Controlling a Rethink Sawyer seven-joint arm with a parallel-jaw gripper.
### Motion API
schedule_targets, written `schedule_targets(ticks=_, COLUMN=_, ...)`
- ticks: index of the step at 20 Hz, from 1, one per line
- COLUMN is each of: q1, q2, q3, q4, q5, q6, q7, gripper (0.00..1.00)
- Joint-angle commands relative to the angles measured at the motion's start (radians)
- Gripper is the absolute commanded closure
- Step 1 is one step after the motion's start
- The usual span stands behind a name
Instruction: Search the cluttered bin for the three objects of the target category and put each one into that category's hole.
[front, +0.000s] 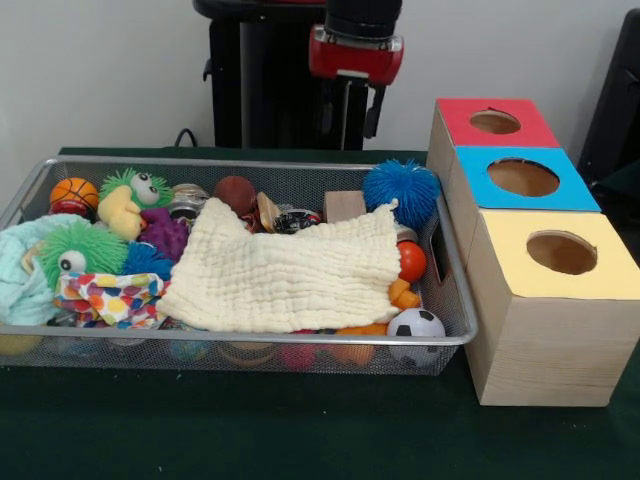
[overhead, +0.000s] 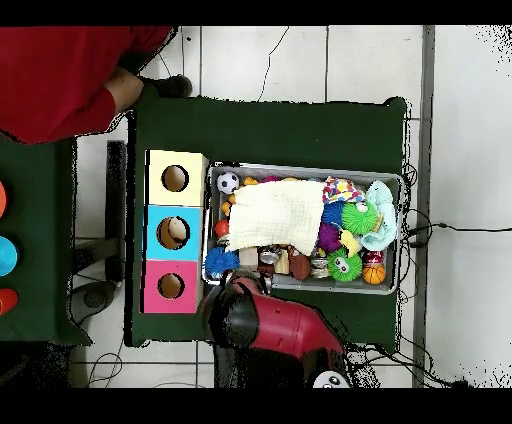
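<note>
Nearest us in the front view, along the lower rim of the bin (front: 240, 340), lie a black-and-white football (front: 416, 324) at lower right, a spotted cloth (front: 108, 297) at lower left, and a cream muslin cloth (front: 290, 272) spread across the middle, hiding much of what sits under it. We judge that cloth light and limp; pinched at its raised upper right corner it should lift away easily, though it may drag small toys with it. Behind it we see a green fuzzy toy with an eye (front: 72, 255), a purple knobbly ball (front: 166, 234), a yellow and green figure (front: 130, 200), a small basketball (front: 74, 192) in the upper left corner, a brown ball (front: 235, 194), and a blue spiky ball (front: 400, 192) by the right wall. The balls look light and likely to roll; the spiky one is soft and should yield to a squeeze. On the green surface (front: 300, 430) right of the bin stand three boxes: yellow-topped nearest, blue in the middle, and farthest the red top with the hole (front: 494, 122). The red arm (front: 355, 50) hangs at the top of the frame beyond the bin; its hand is open and empty. A person's red sleeve (overhead: 70, 80) shows at the overhead view's upper left.
</note>
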Motion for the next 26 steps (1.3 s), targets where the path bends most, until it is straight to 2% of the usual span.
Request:
schedule_targets(ticks=1, q1=-0.071, q2=0.099, q3=0.041, q4=-0.1, q5=0.039, q6=-0.12, q7=0.206, gripper=0.0)
schedule_targets(ticks=7, q1=-0.113, q2=0.169, q3=0.076, q4=-0.113, q5=0.062, q6=-0.204, q7=0.234, gripper=0.0)
schedule_targets(ticks=11, q1=-0.138, q2=0.222, q3=0.098, q4=-0.115, q5=0.069, q6=-0.313, q7=0.268, gripper=0.0)
schedule_targets(ticks=14, q1=-0.155, q2=0.284, q3=0.096, q4=-0.151, q5=0.068, q6=-0.369, q7=0.263, gripper=0.0)
schedule_targets(ticks=26, q1=-0.226, q2=0.49, q3=0.108, q4=-0.23, q5=0.05, q6=-0.443, q7=0.221, gripper=0.0)
